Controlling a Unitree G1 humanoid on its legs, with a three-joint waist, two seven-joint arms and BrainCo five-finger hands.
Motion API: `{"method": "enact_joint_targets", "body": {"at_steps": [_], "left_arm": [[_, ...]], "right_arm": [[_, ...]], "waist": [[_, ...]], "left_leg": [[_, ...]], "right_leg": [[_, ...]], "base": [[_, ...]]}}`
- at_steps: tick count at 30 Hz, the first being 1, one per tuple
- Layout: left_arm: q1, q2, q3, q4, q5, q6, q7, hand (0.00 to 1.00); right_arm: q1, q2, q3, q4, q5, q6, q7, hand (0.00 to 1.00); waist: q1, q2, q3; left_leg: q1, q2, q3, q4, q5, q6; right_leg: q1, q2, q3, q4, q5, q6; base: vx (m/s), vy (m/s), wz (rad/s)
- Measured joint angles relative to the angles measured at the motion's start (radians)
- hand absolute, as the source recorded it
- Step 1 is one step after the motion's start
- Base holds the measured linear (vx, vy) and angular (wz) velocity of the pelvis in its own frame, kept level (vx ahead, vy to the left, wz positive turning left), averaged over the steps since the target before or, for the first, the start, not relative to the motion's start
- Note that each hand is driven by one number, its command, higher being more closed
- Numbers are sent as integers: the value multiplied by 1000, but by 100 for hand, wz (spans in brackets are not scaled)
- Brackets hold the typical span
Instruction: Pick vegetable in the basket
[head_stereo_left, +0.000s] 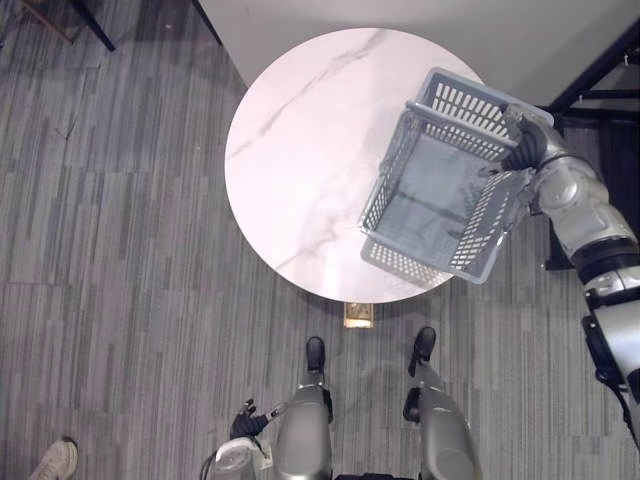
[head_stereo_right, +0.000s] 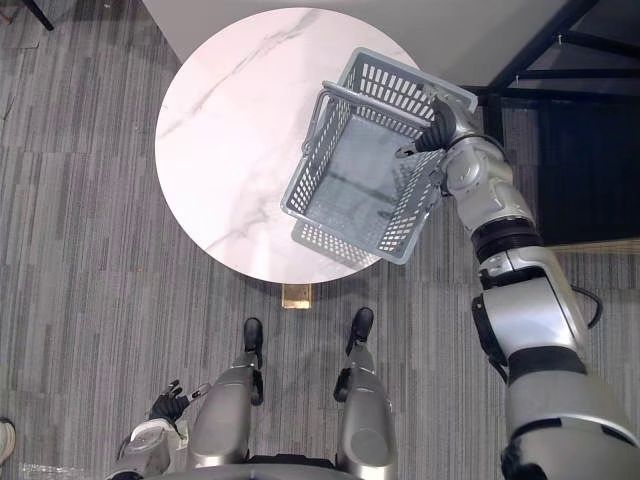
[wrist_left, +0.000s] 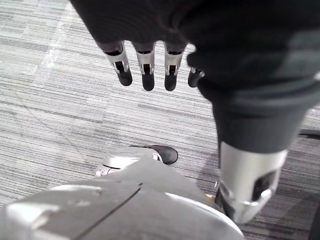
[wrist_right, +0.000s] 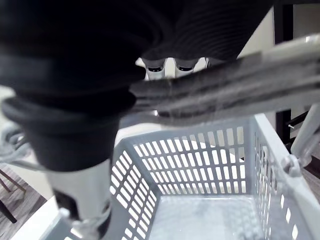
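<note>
Grey striped carpet (head_stereo_left: 120, 250) surrounds a round white marble table (head_stereo_left: 290, 150). At upper right I see my right hand (head_stereo_right: 438, 128) open at the handle of the tilted grey slotted plastic basket (head_stereo_left: 430, 200). My left hand (wrist_left: 145, 62) hangs at lower left, fingers straight and slightly apart.

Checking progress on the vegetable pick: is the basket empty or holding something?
Empty: the basket, not yet held by the right hand, has a bare floor with nothing on it, in the right wrist view too.

Pale grey-blue basket (head_stereo_left: 440, 190) with lattice-holed walls; under it the table (head_stereo_left: 300, 150), white marble with grey veins; around the table, grey streaked carpet (head_stereo_left: 120, 250).
</note>
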Motion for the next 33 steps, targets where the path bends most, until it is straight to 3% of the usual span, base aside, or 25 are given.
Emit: {"method": "enact_joint_targets", "body": {"at_steps": [11, 18, 25, 28, 30, 33], "left_arm": [[-3, 5, -21, 0, 1, 1, 11, 0], [-3, 9, -40, 0, 11, 5, 16, 0], [1, 26, -36, -1, 47, 20, -1, 0], [14, 48, -21, -1, 66, 28, -12, 0], [42, 49, 4, 2, 92, 32, -12, 0], [70, 48, 19, 2, 119, 40, -21, 0]], "right_arm": [[79, 22, -76, -21, -24, -3, -40, 100], [135, 20, -22, -27, -91, -4, -33, 100], [312, 19, 104, -278, -90, -14, 51, 100], [405, 8, 163, -416, -91, -28, 91, 100], [484, -44, 184, -535, -89, -60, 101, 100], [538, -154, 226, -657, -89, -107, 123, 100]], "waist": [[4, -1, 1], [12, -9, 0], [1, -53, -22], [-12, -95, -54], [-28, -118, -116], [-33, -125, -185]], "left_leg": [[8, -3, -17, 1, 2, 2], [51, -5, -12, -7, 6, 2], [116, -2, 4, -35, 14, -2], [148, -4, 21, -44, 14, -2], [154, -8, 23, -47, 14, -2], [183, -7, 30, -50, 10, -3]], "right_leg": [[20, -4, -21, 1, 0, 0], [57, -6, -20, -1, -1, 0], [103, 0, -5, -9, -1, 1], [127, 0, 8, -24, 3, 7], [137, -3, 10, -36, 8, 14], [158, -2, 19, -36, 8, 15]], "base": [[2, 5, 4], [-3, 5, -1], [10, 1, -7], [13, 4, -11], [6, 3, -3], [-1, 1, -9]]}}
